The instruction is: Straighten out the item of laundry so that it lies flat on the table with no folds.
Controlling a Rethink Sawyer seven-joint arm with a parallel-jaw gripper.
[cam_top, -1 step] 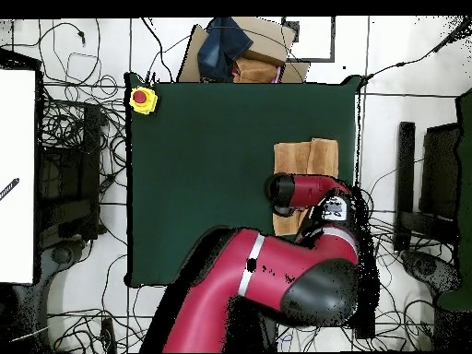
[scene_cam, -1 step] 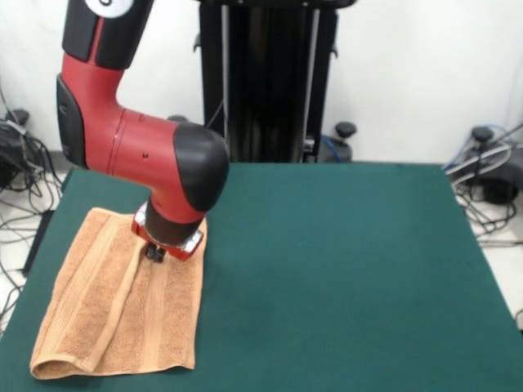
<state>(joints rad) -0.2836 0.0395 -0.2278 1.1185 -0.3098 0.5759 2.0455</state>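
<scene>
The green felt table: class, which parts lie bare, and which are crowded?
The dark green felt table is bare from the tan terry towel's edge across to the opposite side. Crowded: the towel's corner, where the red and black arm's gripper reaches down.

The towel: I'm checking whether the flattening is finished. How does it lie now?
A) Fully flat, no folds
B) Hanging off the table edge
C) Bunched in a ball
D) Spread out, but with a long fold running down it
D: in the front view the towel lies spread on the table, but a long raised fold runs from under the gripper down to its near edge.
</scene>
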